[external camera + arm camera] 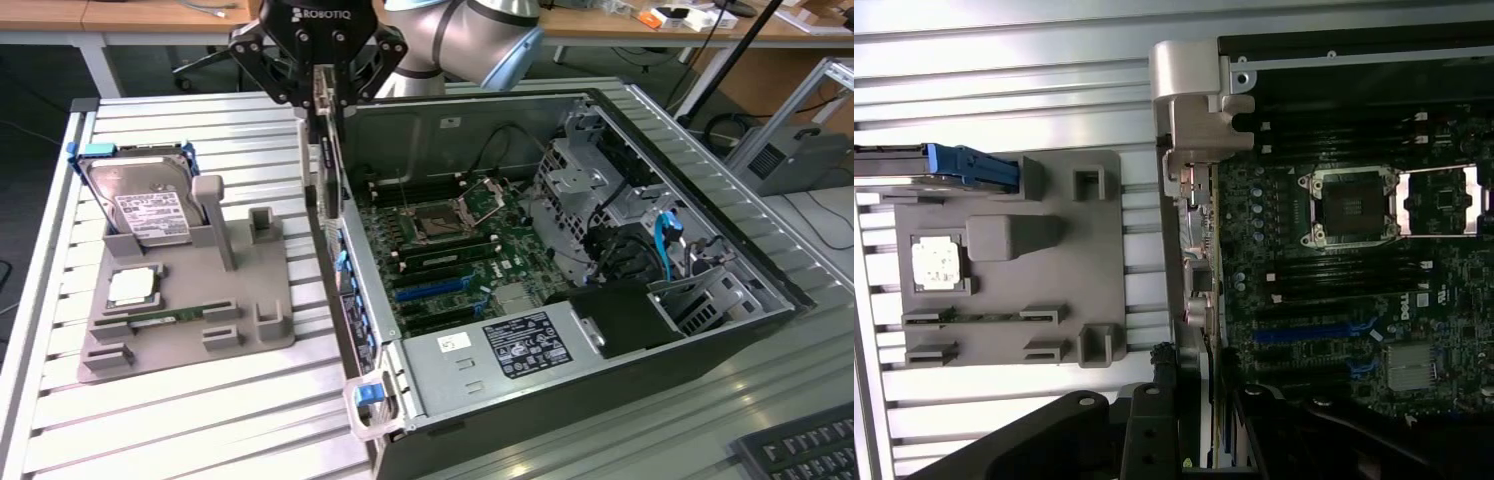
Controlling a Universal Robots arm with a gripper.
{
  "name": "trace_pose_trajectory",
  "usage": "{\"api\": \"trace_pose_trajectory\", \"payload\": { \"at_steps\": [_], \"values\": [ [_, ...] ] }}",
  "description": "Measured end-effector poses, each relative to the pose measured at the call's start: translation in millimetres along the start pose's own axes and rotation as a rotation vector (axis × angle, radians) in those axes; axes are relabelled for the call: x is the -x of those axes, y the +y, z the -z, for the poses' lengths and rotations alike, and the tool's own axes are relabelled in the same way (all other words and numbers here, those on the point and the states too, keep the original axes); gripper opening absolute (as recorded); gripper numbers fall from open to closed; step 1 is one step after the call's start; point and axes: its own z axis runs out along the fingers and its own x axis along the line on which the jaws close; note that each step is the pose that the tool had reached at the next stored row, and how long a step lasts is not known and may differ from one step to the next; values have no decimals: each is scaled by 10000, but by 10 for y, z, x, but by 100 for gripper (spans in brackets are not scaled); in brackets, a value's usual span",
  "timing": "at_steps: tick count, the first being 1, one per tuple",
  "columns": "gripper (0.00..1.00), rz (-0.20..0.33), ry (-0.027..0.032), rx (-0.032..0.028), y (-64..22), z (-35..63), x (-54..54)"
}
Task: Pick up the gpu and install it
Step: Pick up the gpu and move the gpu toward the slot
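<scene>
Black Robotiq gripper clamps the thin black gpu card with silver bracket, hanging edge-on directly below it, above the open grey computer case. We judge this the carrying step; seating needs alignment with the blue motherboard slot.

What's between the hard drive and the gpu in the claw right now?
In the exterior view, the grey holder's upright posts and a strip of slatted table separate the hard drive from the gpu, which hangs edge-on in the claw.
</scene>
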Motion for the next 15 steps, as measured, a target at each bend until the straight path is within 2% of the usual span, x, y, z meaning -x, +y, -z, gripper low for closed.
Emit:
{"api": "trace_pose_trajectory", "payload": {
  "at_steps": [15],
  "values": [
    [27, 1, -1, -12, 3, -8, 43]
  ]
}}
